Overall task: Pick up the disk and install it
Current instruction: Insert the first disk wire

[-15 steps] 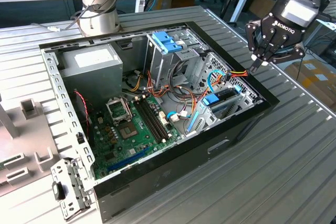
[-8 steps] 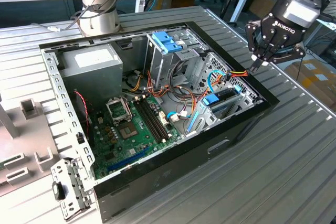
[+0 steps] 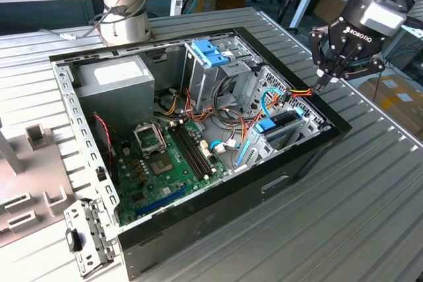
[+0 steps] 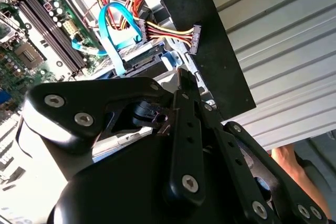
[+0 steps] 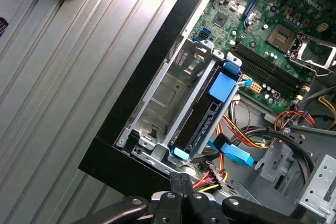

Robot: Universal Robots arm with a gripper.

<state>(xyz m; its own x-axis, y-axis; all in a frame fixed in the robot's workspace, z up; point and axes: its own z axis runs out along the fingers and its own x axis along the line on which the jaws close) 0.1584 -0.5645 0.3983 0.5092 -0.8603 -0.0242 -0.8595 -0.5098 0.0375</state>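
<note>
Black metal pincer clenched, empty; first wrist view shows dark flat disk slotted edge-up beyond its tips.

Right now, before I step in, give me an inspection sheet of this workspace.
Surface: ribbed metal table carrying the open computer case.
Job's things: disk, probably the dark slab standing on edge in the drive cage; label hidden.
Clutter: loose metal bracket by the case corner.
Grippers: gripper shut, empty, over the case's rim.
Cables: power connector lying on the rim; blue data cable looped inside.
Surroundings: cardboard boxes at the exterior view's right.
</note>
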